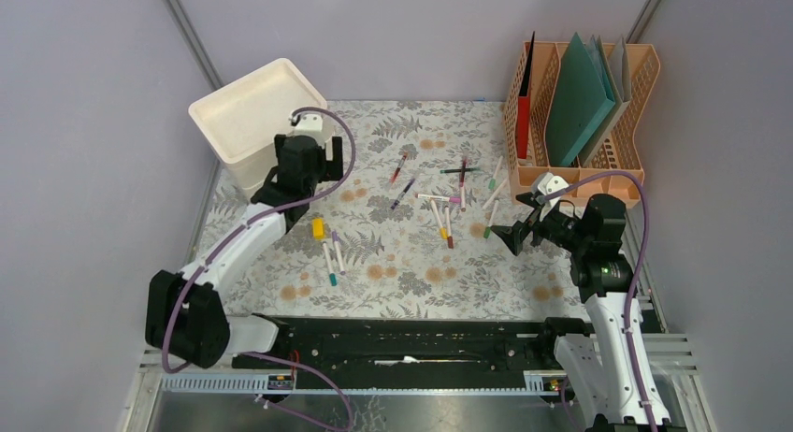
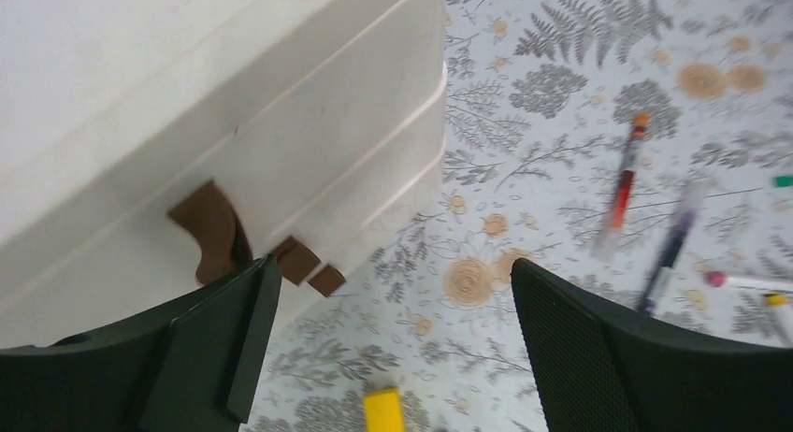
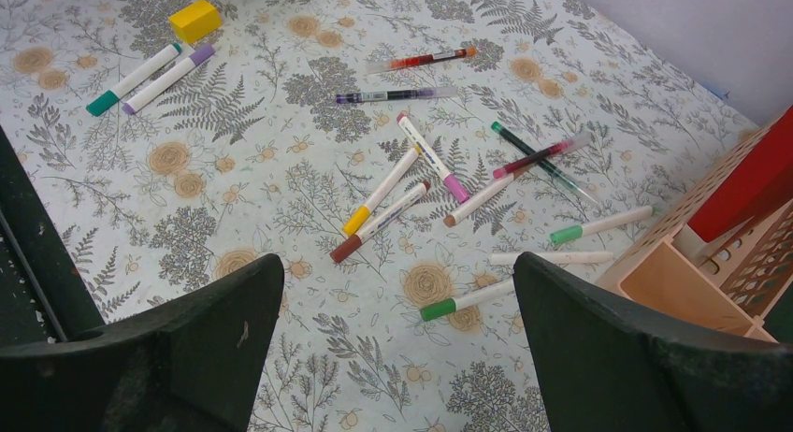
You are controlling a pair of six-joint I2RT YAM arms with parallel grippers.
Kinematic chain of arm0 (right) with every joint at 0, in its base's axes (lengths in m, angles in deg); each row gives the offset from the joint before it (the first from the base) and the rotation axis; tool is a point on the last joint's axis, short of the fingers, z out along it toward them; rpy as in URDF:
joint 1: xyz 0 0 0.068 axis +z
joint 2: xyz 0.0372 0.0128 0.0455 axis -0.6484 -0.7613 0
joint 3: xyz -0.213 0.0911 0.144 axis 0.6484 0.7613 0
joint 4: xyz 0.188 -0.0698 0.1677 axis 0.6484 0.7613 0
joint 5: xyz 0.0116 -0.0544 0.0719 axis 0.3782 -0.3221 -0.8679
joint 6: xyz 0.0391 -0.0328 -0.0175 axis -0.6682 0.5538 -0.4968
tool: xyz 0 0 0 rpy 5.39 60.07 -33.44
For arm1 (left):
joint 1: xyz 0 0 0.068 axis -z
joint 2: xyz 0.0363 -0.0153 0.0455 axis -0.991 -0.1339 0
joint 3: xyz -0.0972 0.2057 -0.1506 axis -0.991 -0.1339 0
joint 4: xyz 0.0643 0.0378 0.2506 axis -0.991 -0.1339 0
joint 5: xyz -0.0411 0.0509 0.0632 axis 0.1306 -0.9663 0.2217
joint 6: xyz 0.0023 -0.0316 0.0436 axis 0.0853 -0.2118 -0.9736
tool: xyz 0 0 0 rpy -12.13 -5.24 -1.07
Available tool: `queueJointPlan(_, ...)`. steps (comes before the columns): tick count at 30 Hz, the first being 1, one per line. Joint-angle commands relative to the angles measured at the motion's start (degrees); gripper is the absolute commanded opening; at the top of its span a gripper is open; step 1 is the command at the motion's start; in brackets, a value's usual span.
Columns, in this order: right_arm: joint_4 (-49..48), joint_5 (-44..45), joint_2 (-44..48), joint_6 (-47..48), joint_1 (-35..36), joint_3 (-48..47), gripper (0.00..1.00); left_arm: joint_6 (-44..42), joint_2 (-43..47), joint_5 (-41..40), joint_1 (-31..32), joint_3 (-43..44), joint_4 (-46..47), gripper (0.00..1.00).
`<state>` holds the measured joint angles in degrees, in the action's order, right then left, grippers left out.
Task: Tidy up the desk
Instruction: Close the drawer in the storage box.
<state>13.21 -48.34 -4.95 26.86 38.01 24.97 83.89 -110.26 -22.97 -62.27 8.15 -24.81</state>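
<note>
Gaping wide, left tool [image 2: 388,301] (right tool [image 3: 397,292] too) hangs empty.

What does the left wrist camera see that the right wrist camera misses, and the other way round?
Only the left wrist view shows the side of the cream plastic bin with its brown patches. Only the right wrist view shows the peach plastic file rack and the red folder in it. Both show the fern-printed desk, the yellow block, the clear red-ink pen and the clear purple-ink pen.
</note>
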Motion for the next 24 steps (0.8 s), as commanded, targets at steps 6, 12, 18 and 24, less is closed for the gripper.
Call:
queueJointPlan(6, -0.8, -0.6, 0.4, 1.0, -0.3, -0.5, 1.0, 21.7, 9.2, -3.6, -0.5, -12.4, 13.6, 0.99)
queueJointPlan(12, -0.8, -0.6, 0.4, 1.0, -0.3, -0.4, 1.0, 25.7, 4.4, -12.3, -0.6, -14.2, 14.3, 0.9)
queueJointPlan(18, -0.7, -0.6, 0.5, 1.0, -0.3, -0.4, 1.0, 28.5, -2.8, -17.2, -2.0, -11.1, 13.0, 0.73)
queueJointPlan(24, -0.7, -0.6, 0.5, 1.1, -0.3, -0.4, 1.0, 28.1, -7.9, -22.1, -2.5, -7.8, 14.0, 0.66)
